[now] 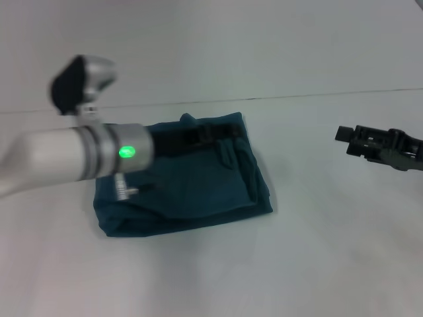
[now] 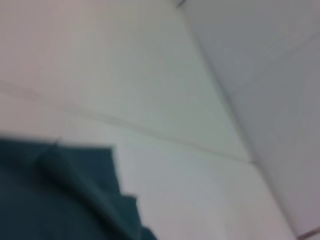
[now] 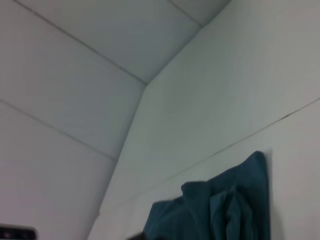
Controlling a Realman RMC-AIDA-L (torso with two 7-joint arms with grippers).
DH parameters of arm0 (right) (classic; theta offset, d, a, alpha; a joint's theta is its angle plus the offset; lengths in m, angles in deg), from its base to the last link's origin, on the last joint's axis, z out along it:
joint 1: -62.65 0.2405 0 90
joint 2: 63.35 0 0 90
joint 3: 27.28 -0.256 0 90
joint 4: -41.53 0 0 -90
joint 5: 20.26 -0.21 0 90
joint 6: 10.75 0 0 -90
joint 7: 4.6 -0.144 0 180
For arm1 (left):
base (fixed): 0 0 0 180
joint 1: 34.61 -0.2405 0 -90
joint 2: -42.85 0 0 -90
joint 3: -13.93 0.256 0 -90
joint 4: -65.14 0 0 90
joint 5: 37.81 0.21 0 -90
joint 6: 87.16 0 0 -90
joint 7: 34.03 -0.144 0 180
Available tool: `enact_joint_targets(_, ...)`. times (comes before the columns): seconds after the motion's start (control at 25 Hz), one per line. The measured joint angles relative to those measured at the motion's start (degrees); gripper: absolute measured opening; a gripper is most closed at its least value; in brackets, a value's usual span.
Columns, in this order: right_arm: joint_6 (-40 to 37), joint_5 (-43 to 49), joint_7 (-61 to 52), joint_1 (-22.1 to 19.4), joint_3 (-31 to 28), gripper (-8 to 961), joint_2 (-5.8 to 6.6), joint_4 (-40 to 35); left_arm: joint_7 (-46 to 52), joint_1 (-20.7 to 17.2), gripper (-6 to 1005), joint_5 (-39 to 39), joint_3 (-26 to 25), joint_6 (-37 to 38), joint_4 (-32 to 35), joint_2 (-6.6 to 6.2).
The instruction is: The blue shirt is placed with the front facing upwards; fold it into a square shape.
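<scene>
The blue shirt lies on the white table as a folded, roughly square teal bundle with rumpled folds along its right side. No print shows. My left arm reaches in from the left, and its dark left gripper hangs over the shirt's far edge. Whether it touches the cloth cannot be told. My right gripper hovers to the right of the shirt, well apart from it. A corner of the blue shirt shows in the left wrist view. A bunched edge of the shirt shows in the right wrist view.
The white table stretches around the shirt on all sides. A pale wall rises behind the table's far edge. The left arm's silver body with a green light covers the shirt's left part.
</scene>
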Motion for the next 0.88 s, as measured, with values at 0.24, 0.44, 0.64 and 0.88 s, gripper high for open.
enact_joint_targets(0.24, 0.17, 0.00, 5.09, 0.95, 4.88, 753, -0.17, -0.20, -12.78, -12.58, 829, -1.24, -15.11, 21.73, 11.93, -0.27)
enact_joint_targets(0.44, -0.10, -0.16, 9.42, 1.94, 6.58, 753, -1.73, -0.27, -17.42, -17.53, 829, 2.21, -21.22, 37.55, 13.42, -0.54)
enact_joint_targets(0.64, 0.30, -0.06, 7.87, 3.83, 6.65, 753, -2.35, 0.17, -12.80, -18.05, 828, 2.89, -24.64, 37.05, 9.93, -0.45)
enact_joint_targets(0.88, -0.02, -0.32, 7.83, 4.66, 6.68, 753, -3.47, -0.12, -14.87, -18.31, 828, 1.93, -26.50, 37.89, 8.79, -0.48)
